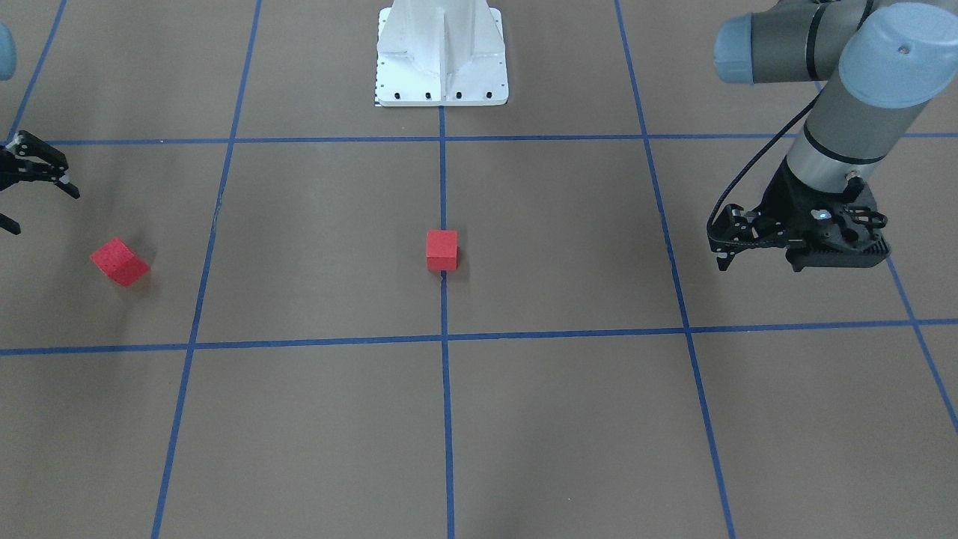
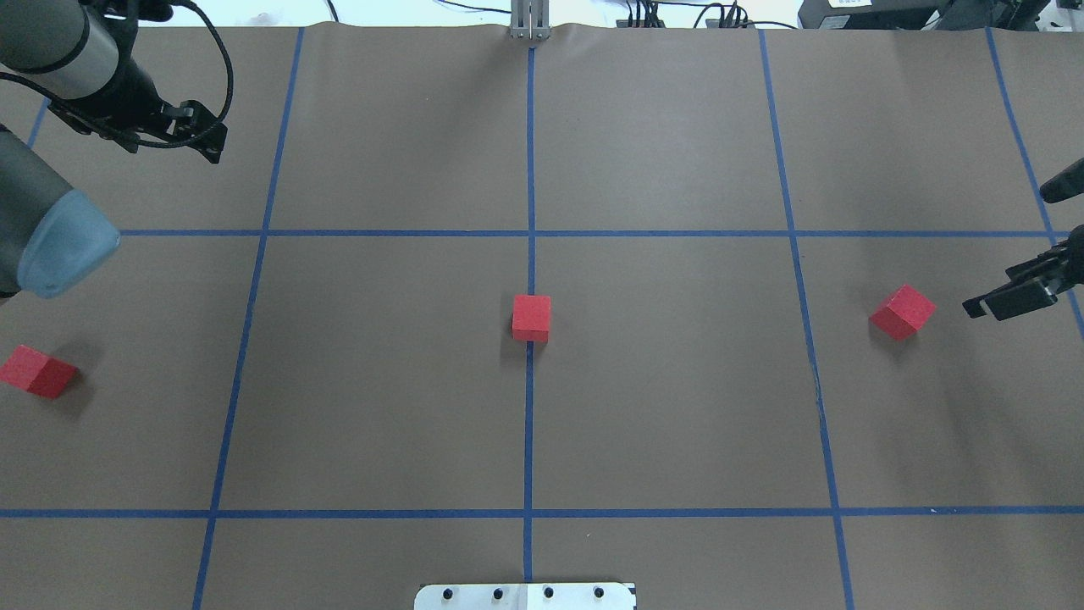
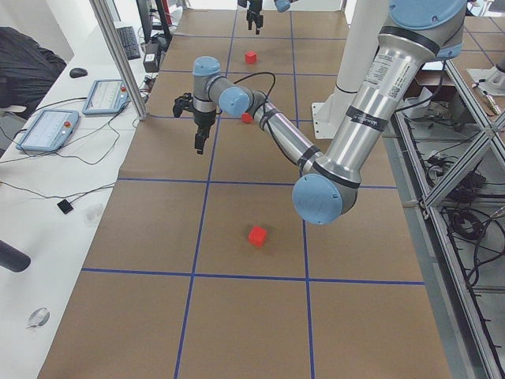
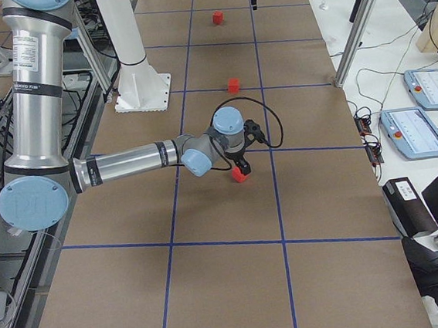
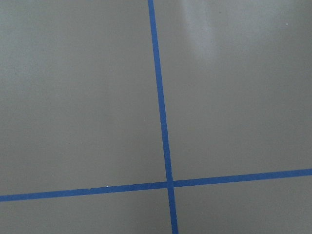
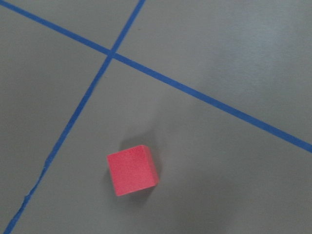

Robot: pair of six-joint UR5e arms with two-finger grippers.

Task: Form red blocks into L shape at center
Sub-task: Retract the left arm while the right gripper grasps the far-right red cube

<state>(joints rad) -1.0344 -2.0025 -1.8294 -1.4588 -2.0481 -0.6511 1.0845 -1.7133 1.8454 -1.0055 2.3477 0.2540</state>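
Three small red blocks lie apart on the brown table. One block (image 2: 531, 318) (image 1: 441, 250) sits on the centre grid line. A second block (image 2: 903, 312) (image 1: 120, 261) lies to the robot's right, turned at an angle, and shows in the right wrist view (image 6: 132, 169). My right gripper (image 2: 1003, 252) (image 1: 48, 212) is open and empty, just outward of this block and above the table. A third block (image 2: 36, 371) (image 3: 257, 236) lies at the far left. My left gripper (image 2: 207, 144) (image 1: 722, 251) is open and empty, hovering far from that block, over the table's far left part.
Blue tape lines (image 5: 163, 122) divide the table into large squares. The white robot base plate (image 1: 441, 60) sits at the robot's edge, in line with the centre block. Control pendants (image 3: 47, 130) and cables lie beyond the table's far side.
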